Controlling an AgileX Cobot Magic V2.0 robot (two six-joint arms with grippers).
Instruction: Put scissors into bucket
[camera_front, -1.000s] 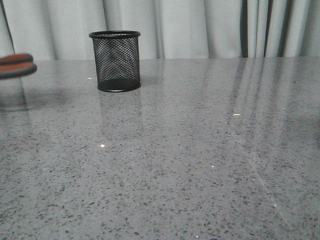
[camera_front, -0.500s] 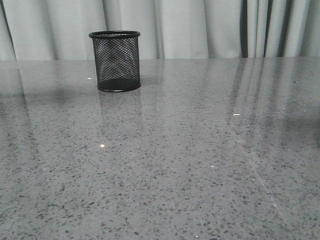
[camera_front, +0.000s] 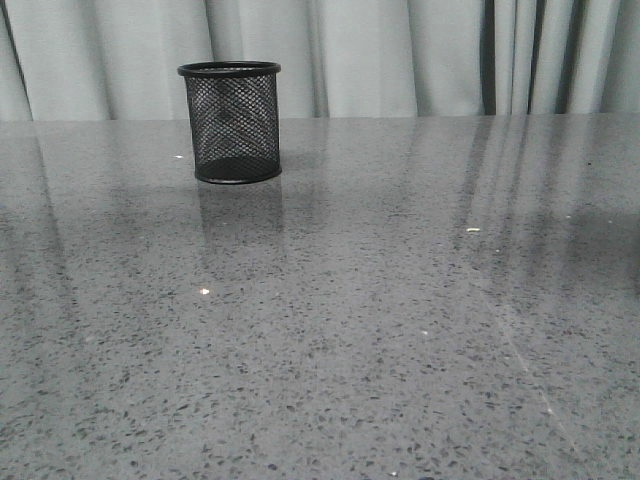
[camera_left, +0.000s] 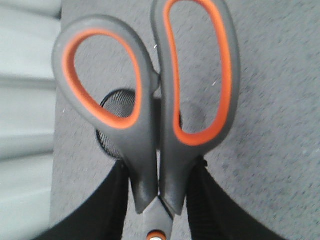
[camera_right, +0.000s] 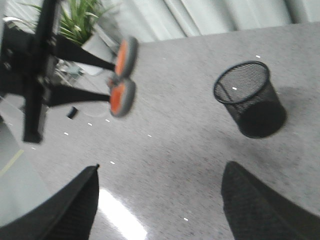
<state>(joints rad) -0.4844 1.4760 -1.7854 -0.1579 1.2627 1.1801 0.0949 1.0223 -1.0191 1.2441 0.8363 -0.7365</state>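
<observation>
Spreading wide, one grey table (camera_front: 400, 330) carries one bucket (camera_front: 230, 122) at far left, upright. One pair of scissors (camera_left: 155, 115) is clamped in the left gripper (camera_left: 159, 210), airborne above it. Right gripper (camera_right: 160, 205) jaws apart.

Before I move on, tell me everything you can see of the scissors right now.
The scissors have two long looped handles, dark grey outside with orange lining, seemingly plastic, lying closed side by side. The left gripper clamps them just below the loops; the blades are hidden apart from a dark stub at the pivot. They are held in the air, off the table. The right wrist view shows them blurred, handles first; the front view misses them.
</observation>
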